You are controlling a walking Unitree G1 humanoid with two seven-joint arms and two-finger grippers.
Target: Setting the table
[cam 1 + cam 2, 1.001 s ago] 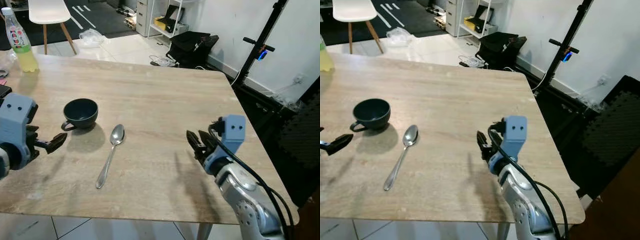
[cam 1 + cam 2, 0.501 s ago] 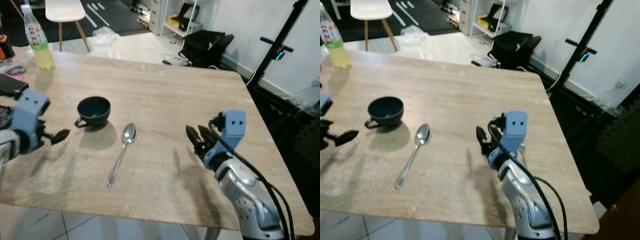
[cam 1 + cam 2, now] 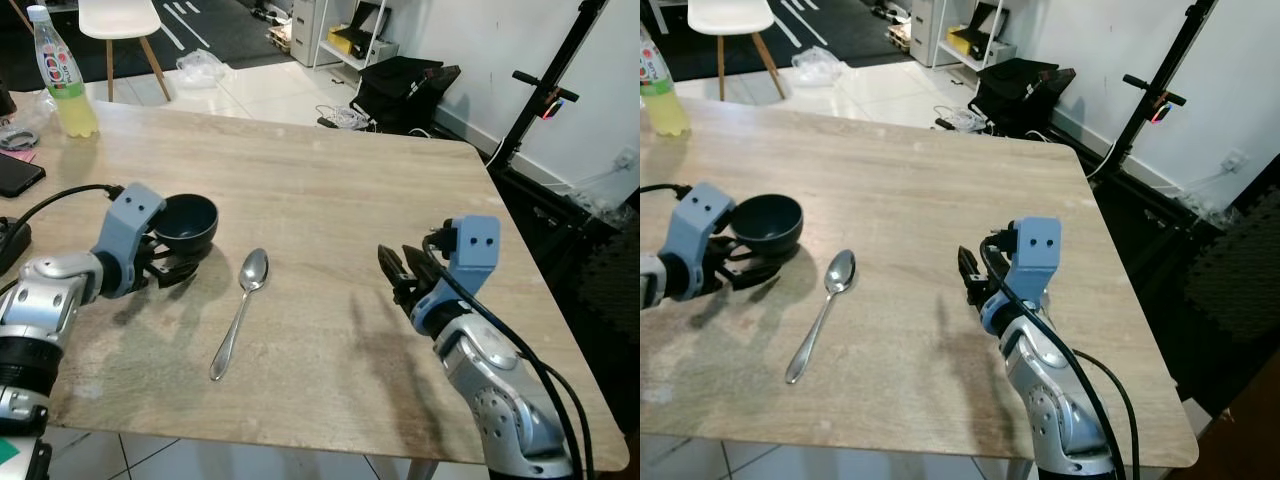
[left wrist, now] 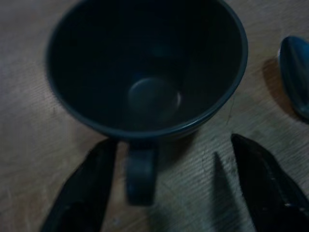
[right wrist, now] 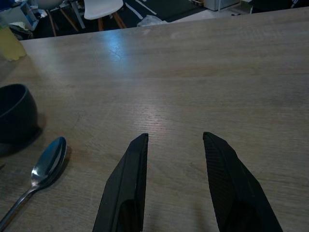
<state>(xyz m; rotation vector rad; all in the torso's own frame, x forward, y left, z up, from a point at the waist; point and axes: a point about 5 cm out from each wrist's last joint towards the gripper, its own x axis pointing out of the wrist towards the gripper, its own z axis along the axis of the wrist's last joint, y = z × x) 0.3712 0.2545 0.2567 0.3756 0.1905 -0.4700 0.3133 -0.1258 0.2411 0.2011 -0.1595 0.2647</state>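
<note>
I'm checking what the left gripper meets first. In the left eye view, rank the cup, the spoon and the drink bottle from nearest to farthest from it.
1. The dark cup, right at the left gripper, handle between its open fingers.
2. The spoon, just to the cup's right.
3. The drink bottle, at the table's far left corner.

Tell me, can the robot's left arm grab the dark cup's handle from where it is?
Probably yes. The left gripper is open right at the cup, its handle between the jaws, nothing in between.

We saw a pale wooden tabletop (image 3: 330,190) carrying a dark cup (image 3: 188,219), a spoon (image 3: 238,311) beside it, a bottle (image 3: 62,75) and a phone (image 3: 15,174).
</note>
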